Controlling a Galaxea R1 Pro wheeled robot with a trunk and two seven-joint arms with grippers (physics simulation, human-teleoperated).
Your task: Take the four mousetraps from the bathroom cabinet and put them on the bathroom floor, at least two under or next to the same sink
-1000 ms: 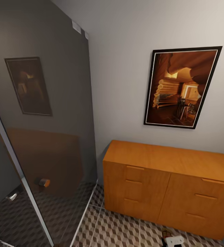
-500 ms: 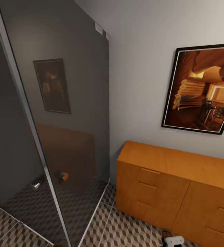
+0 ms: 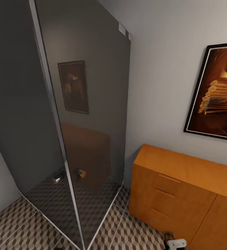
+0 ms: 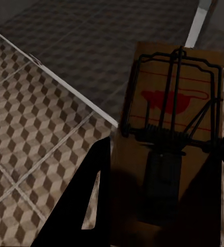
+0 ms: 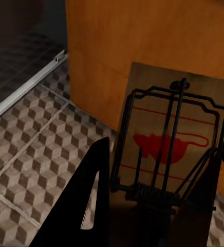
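Bathroom floor point(image 3: 134, 231), cube-patterned tile, running under a dark glass shower enclosure point(image 3: 85, 114) and up to the orange-brown cabinet point(image 3: 183, 194), which stands against the wall below a framed picture point(image 3: 219, 93). Left hand point(image 4: 158, 170), closed on a mousetrap point(image 4: 168, 134) held above the tiles beside the enclosure's rail. Right hand point(image 5: 161, 185), closed on a second mousetrap point(image 5: 168, 149) held above the floor, close in front of the cabinet's face.

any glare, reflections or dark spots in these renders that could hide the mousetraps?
Head view: the tinted glass shower panel mirrors the wall picture and cabinet, dimly. Left wrist view: the lower half of the held mousetrap sinks into shadow. Right wrist view: its mousetrap is lit at the top but dark at the lower end.
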